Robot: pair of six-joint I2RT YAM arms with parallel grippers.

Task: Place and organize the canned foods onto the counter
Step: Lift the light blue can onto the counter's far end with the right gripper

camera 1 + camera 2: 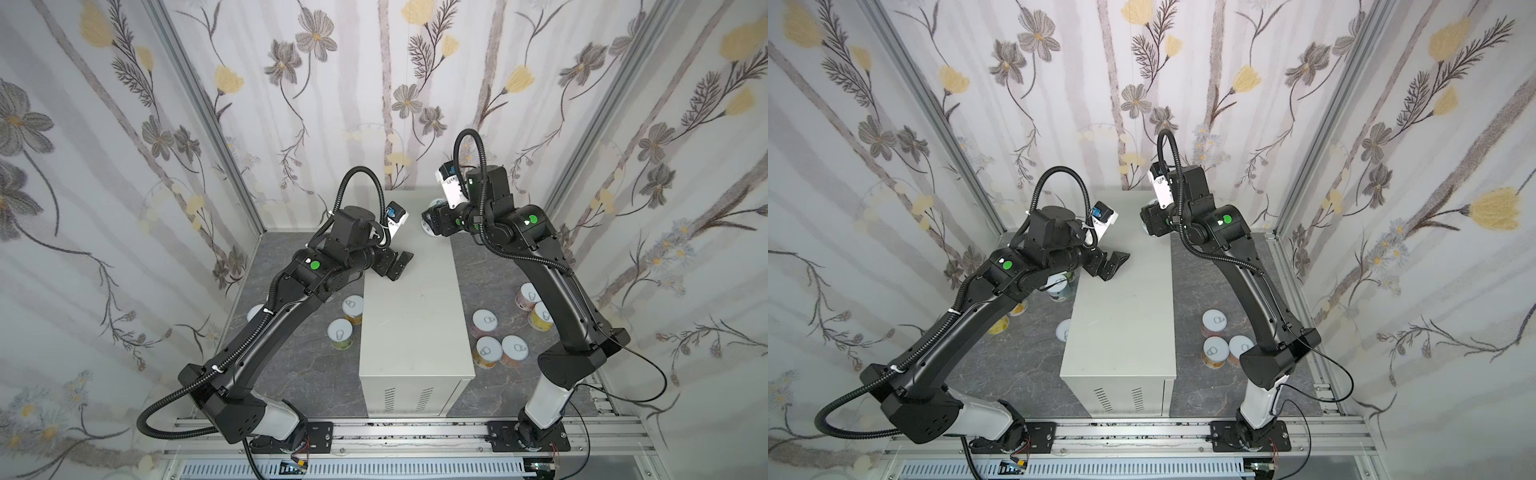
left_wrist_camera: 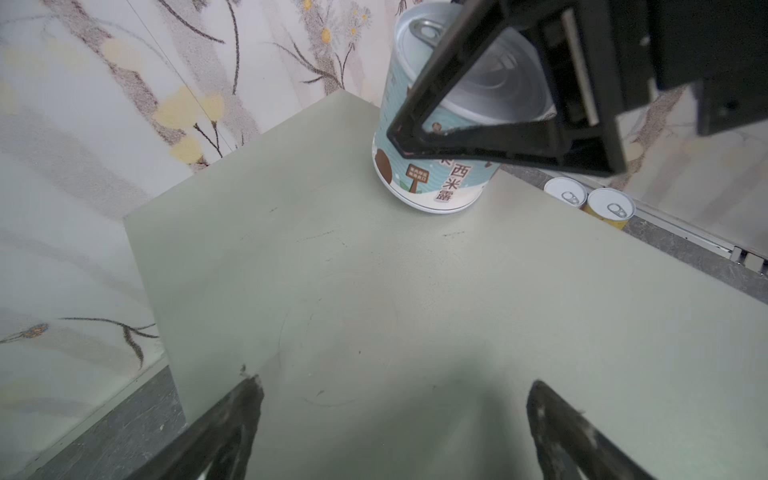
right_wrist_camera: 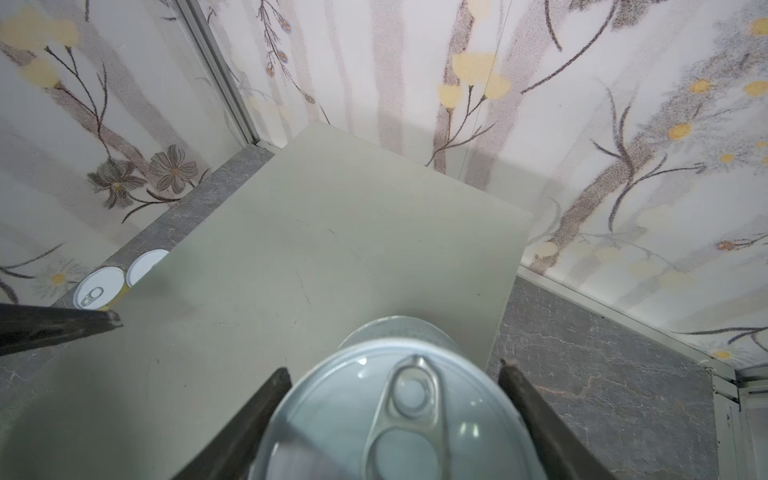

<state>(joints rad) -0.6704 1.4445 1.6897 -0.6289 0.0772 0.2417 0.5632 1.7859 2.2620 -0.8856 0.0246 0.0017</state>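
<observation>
Canned foods (image 1: pixel 340 333), short cylinders with white pull-tab lids and pastel labels: nearly all down on the dark grey marbled floor (image 1: pixel 299 374), one in hand. Far left: two yellow-labelled cans (image 1: pixel 353 309) just beside the long pale grey-beige metal counter (image 1: pixel 411 324), with a third half hidden under the arm. Next, the black left gripper (image 1: pixel 401 266): spread wide, pinching nothing, poised above the counter's left part. Further right, the black right gripper (image 3: pixel 395 370): pressed in on a pale teal-labelled can (image 2: pixel 436 183), upright, near the counter's right edge toward the far end, base at or just above the top; cannot tell which. Far right: five more cans (image 1: pixel 485 322) clustered on the floor.

Likely trouble from here: a tumble over the right edge on release, with so little margin there; a bounce or wobble if let go while above the top; a knock against the idle left fingers (image 3: pixel 83 326) nearby on any sideways shift. Safer to settle the base flat and further inward before opening.
</observation>
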